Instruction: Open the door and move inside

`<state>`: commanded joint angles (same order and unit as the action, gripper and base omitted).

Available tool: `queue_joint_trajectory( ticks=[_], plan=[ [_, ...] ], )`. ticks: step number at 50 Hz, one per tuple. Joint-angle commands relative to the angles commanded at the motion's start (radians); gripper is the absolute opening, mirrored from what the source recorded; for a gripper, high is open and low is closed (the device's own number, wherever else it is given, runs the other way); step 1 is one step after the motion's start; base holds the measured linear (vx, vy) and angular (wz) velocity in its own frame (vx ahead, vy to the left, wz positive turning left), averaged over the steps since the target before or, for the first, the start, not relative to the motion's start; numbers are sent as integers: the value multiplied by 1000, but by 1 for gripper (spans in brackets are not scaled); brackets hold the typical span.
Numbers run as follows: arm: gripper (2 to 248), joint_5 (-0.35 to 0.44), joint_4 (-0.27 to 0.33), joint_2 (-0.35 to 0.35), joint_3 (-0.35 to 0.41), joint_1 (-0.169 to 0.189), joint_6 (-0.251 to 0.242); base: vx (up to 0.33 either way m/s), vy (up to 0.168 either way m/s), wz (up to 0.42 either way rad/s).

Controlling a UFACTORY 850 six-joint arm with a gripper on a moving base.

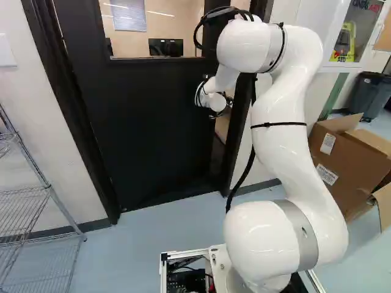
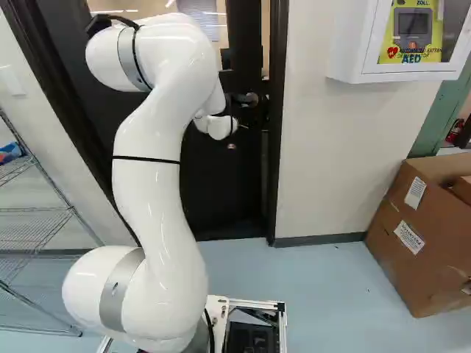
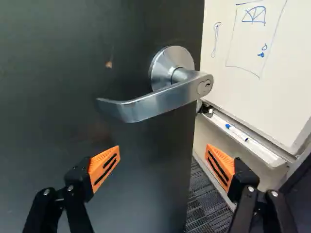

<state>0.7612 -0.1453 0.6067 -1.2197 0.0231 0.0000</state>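
Hidden: part of the door (image 1: 153, 116), behind the arm (image 2: 158, 169) in the right base view; the gripper (image 1: 222, 106), small and hard to make out there
Gripper: spread wide, empty
Handle (image 3: 160, 101): near the door's free edge, ahead of the gripper
Door: ajar
Count: one handle, two orange pads (image 3: 103, 167), one whiteboard (image 3: 286, 53), one marker (image 3: 237, 132)

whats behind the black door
Past the free edge of the door: a whiteboard with blue drawings, a marker on its ledge and dark carpet. Through the window: a dark screen and a blind. The door hides the rest.
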Motion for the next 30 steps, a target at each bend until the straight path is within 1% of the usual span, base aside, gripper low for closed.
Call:
queue_joint_trajectory(
  ticks=[8,17,23,30],
  plan=[
    [247,-7,71,-18,23,-18,0,0,0,0],
    [247,-23,163,-22,29,-40,0,0,0,0],
    [247,-38,225,-16,21,-54,0,0,0,0],
    [247,-60,299,6,-8,-69,0,0,0,0]
  ],
)
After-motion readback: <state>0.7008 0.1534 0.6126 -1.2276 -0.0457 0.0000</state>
